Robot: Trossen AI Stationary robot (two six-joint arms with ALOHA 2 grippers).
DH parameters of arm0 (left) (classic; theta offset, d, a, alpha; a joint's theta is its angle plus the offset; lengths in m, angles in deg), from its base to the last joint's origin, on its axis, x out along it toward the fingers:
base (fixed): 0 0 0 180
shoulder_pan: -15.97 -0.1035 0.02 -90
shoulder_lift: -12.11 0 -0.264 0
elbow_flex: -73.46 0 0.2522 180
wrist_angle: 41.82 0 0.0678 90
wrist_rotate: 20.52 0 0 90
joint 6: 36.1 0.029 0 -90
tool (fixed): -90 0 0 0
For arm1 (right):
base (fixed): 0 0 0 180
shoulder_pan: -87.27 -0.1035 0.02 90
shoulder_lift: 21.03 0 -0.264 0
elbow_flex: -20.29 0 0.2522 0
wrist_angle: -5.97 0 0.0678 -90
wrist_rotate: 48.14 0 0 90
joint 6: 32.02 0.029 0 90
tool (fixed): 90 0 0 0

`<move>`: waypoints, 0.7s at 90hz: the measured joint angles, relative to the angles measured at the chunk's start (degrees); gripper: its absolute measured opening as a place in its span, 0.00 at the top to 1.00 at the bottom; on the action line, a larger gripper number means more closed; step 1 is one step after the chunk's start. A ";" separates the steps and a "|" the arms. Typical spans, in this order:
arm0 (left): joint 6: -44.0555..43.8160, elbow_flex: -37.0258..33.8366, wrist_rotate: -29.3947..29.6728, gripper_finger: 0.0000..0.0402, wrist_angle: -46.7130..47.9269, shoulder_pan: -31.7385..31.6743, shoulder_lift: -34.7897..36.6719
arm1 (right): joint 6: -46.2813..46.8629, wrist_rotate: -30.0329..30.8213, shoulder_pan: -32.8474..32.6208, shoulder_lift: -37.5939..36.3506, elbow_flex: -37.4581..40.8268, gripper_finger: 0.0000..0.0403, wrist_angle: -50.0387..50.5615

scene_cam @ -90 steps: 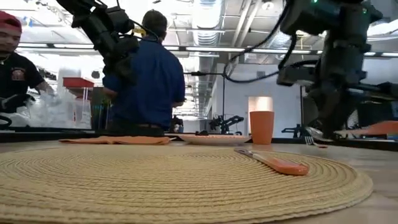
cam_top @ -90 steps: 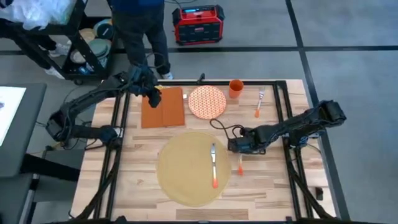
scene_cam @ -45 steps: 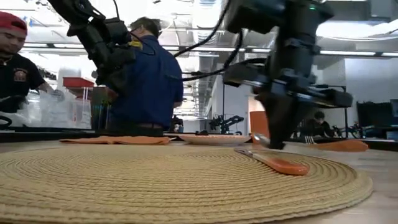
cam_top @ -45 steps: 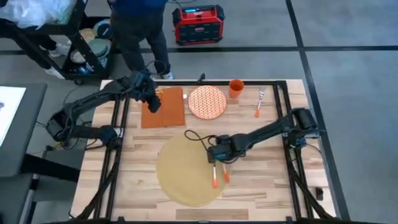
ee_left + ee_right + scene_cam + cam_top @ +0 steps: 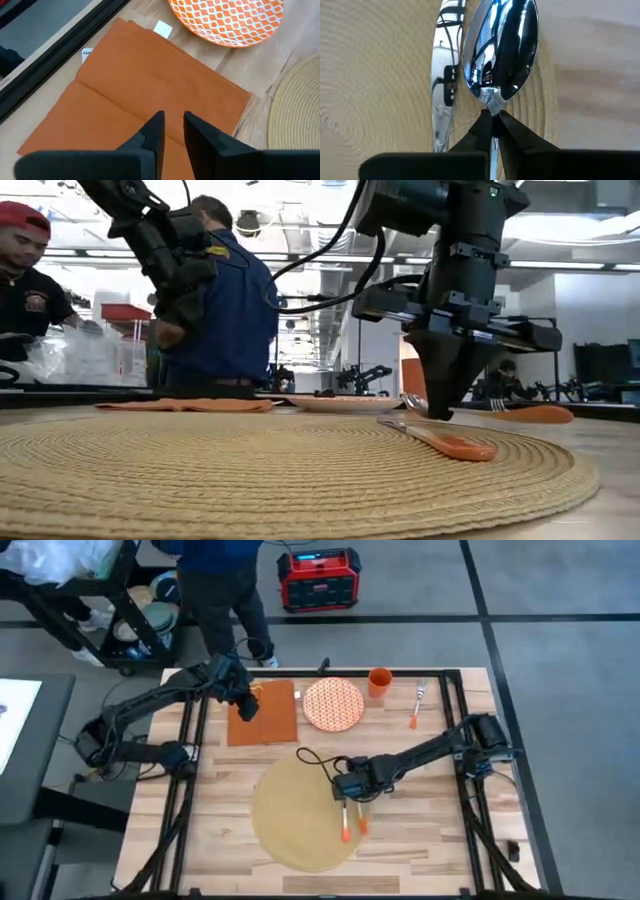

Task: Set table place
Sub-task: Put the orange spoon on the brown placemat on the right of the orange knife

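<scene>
The round tan placemat (image 5: 295, 812) lies on the wooden table (image 5: 420, 830) at mid front. An orange-handled knife (image 5: 344, 815) rests on the mat's right part. My right gripper (image 5: 350, 790) stands just over the mat's right edge, shut on an orange-handled spoon (image 5: 361, 820) alongside the knife. My left gripper (image 5: 243, 705) hovers over the left part of the rust-orange napkin (image 5: 265, 712) at the far left. Its fingers (image 5: 156, 134) are a narrow gap apart with nothing between them. My right gripper pinches the spoon's thin metal neck (image 5: 493, 111), just behind the bowl (image 5: 500, 45), between its two fingertips. The fingers point down from above. The spoon lies about level, its orange handle (image 5: 535, 415) sticking out behind the fingers, seemingly just clear of the mat.
An orange-and-white patterned plate (image 5: 333, 704), an orange cup (image 5: 379, 682) and a fork (image 5: 416, 705) stand along the far edge. Black frame rails (image 5: 452, 720) cross the table on both sides. Two people (image 5: 225, 310) are beyond the far edge.
My right gripper has carried the spoon from the bare table right of the placemat toward the table's left, to the mat's right edge beside the knife, then held still. My left gripper has shifted a little toward the near edge over the napkin.
</scene>
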 joint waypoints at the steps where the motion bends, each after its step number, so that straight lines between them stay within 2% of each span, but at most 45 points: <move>1: 0.00 0.00 0.00 0.87 0.01 0.00 0.00 | 0.37 0.00 -0.04 0.10 0.00 1.00 -0.21; 13: 0.02 0.00 0.00 0.87 0.01 0.00 0.00 | 3.68 1.45 -0.95 1.57 -0.11 1.00 -4.23; 30: 0.16 -0.01 -0.02 0.87 -0.32 0.00 0.02 | 8.67 3.50 -1.95 1.58 -0.09 1.00 -1.85; 50: 0.07 -0.01 -0.02 0.87 -0.44 0.00 0.02 | 8.86 3.54 -1.91 1.58 -0.07 1.00 -1.89; 63: -0.21 -0.02 -0.02 0.87 -0.42 0.00 0.02 | 7.42 4.71 -1.93 1.64 -0.03 0.95 -2.11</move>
